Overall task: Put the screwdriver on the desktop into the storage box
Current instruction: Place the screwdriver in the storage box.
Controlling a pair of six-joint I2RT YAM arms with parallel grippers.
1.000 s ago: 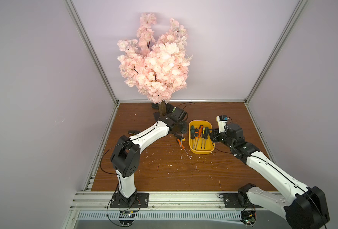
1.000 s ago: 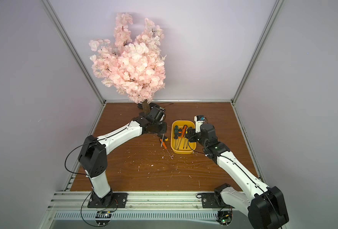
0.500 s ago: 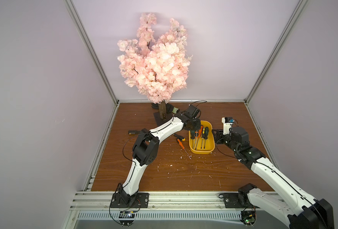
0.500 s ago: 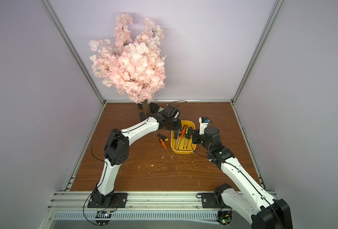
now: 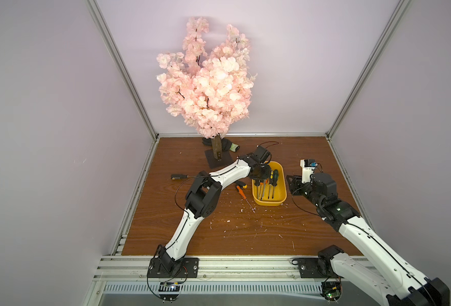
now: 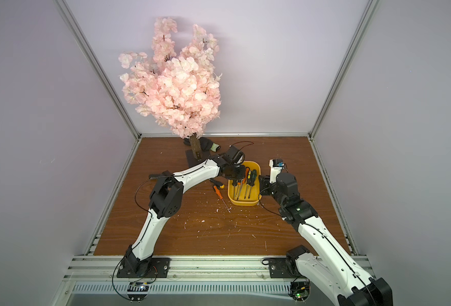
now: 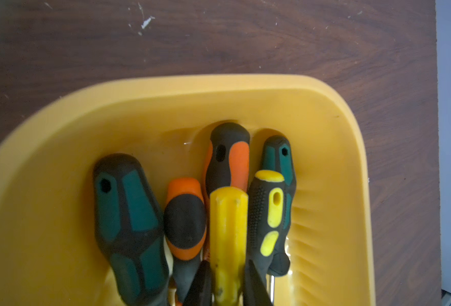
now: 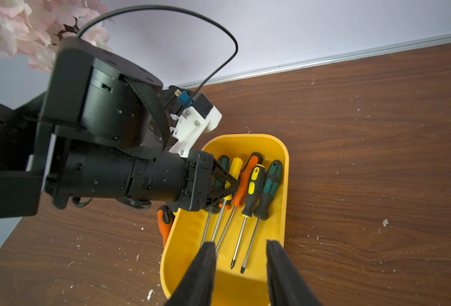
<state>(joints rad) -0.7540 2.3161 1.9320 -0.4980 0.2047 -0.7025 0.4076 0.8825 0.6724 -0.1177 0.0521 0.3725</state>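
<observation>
Over the far end of the storage box, the left gripper has its jaws clenched on a yellow-handled screwdriver, gripping the handle toward the shaft end. The tool points lengthwise down the tub, like the rest. Whether it already rests on the pile I cannot tell.

By the look of it, it is light and stiff, a hard plastic handle on a thin steel shaft. That smooth handle would likely slip or roll more easily than the rubbery grips around it. Across the thick part of the handle seems the sensible hold, since the shaft is too thin to pinch well.

Inside the tub lie a fat green-and-black screwdriver, a slimmer green screwdriver, a short orange-and-black screwdriver, a longer orange-and-black screwdriver and a black-and-yellow screwdriver, handles bunched at one end.

The right gripper hangs over the near end, fingers parted around nothing.

On the desktop three are left: a slim orange-handled screwdriver just beside the box, a dark-handled screwdriver half under the arm, and a black-handled screwdriver well apart.
</observation>
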